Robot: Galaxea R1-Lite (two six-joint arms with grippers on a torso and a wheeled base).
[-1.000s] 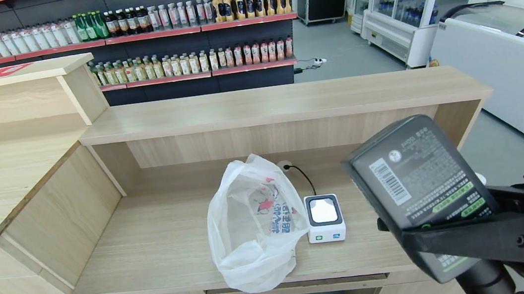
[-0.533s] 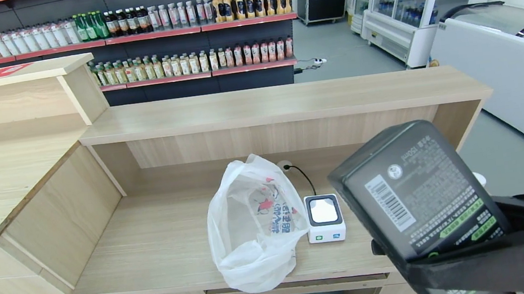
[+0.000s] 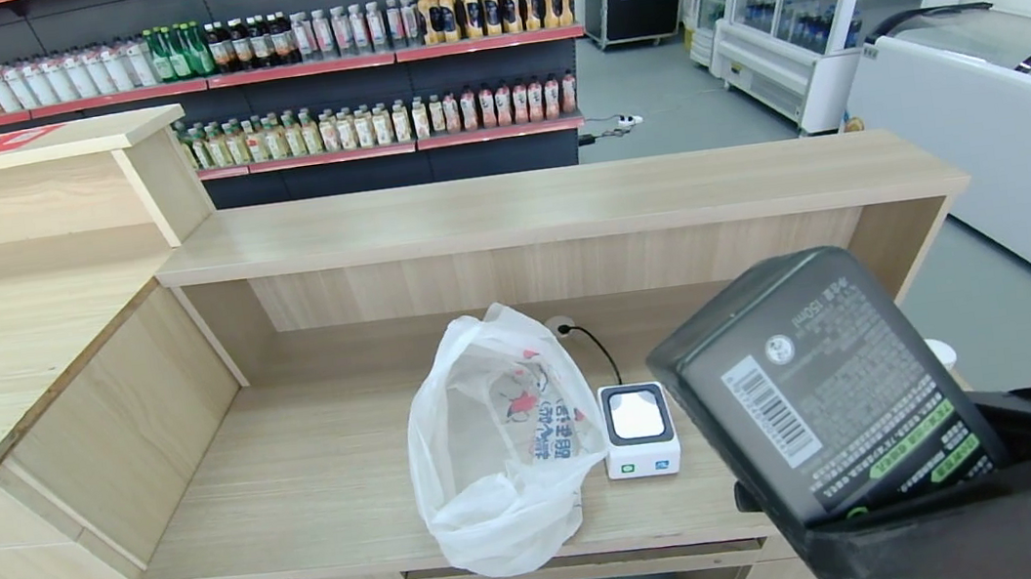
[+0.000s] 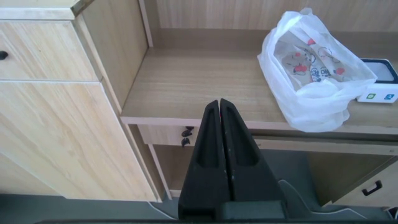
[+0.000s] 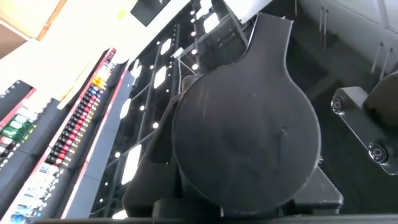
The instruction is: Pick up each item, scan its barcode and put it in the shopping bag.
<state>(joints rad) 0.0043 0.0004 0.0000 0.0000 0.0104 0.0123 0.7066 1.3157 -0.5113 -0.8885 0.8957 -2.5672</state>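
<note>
Gripping a dark bottle [image 3: 833, 388] above the right end of the counter [image 3: 302, 473], the right gripper [image 3: 898, 518] holds it barcode side up, right of the scanner [image 3: 639, 430] and the white shopping bag [image 3: 495, 440]; the left gripper [image 4: 219, 109] hangs pinched closed and empty before the counter's front edge

Our head cam looks down on the tabletop [image 3: 302, 473], left wrist shares it from lower, right wrist faces the ceiling [image 5: 149, 93].

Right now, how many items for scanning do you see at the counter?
2: a white round-topped item at the counter's right end, partly hidden, and the dark container, shut in the right gripper, held up right of the scanner with its barcode toward the head camera. Others may be hidden inside the shopping bag.
</note>
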